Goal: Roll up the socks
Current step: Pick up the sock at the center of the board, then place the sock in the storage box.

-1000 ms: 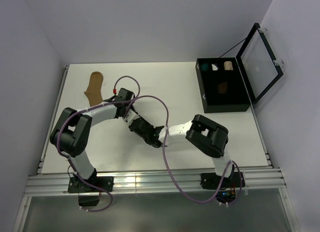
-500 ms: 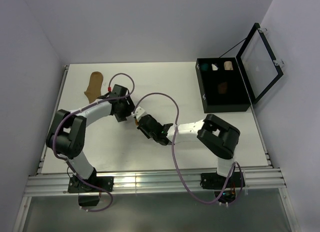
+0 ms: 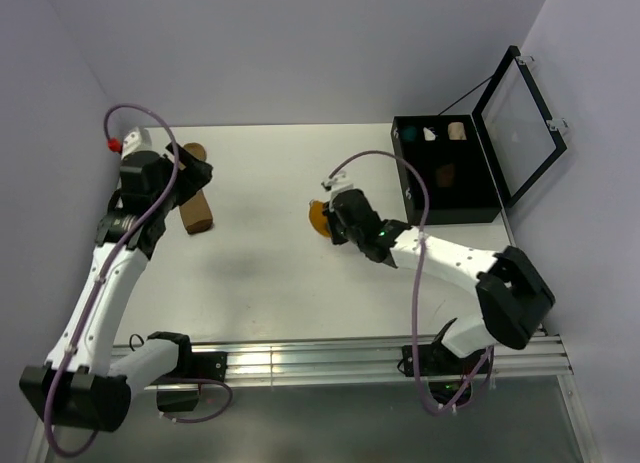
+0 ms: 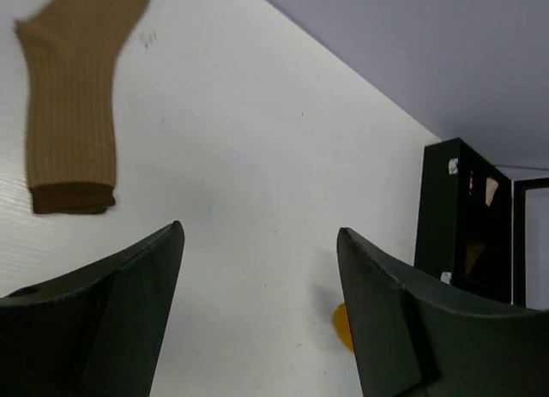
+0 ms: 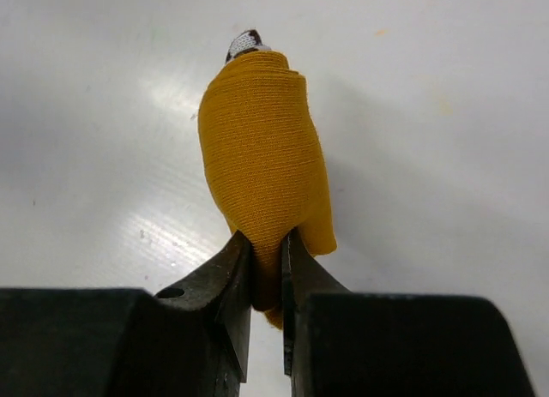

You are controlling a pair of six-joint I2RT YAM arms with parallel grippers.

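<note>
Between our right fingers (image 5: 225, 273), closed narrow: rolled mustard sock (image 5: 262, 148), pinched at its near end. Beyond our left fingers (image 4: 129, 311), spread wide, ahead to their left: tan sock (image 4: 73, 114), flat on the worktop (image 4: 257, 157).

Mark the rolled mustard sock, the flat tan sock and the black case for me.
rolled mustard sock (image 5: 262, 148), right wrist view, middle of the roll.
tan sock (image 4: 73, 105), left wrist view, ribbed leg.
black case (image 3: 455, 216), top view, near wall.

Right gripper (image 3: 332, 215) against rolled mustard-orange sock (image 3: 316, 217), mid-table. Left gripper (image 3: 185, 183) over tan sock (image 3: 198, 215), far left. Open black case (image 3: 450, 215) at right.
</note>
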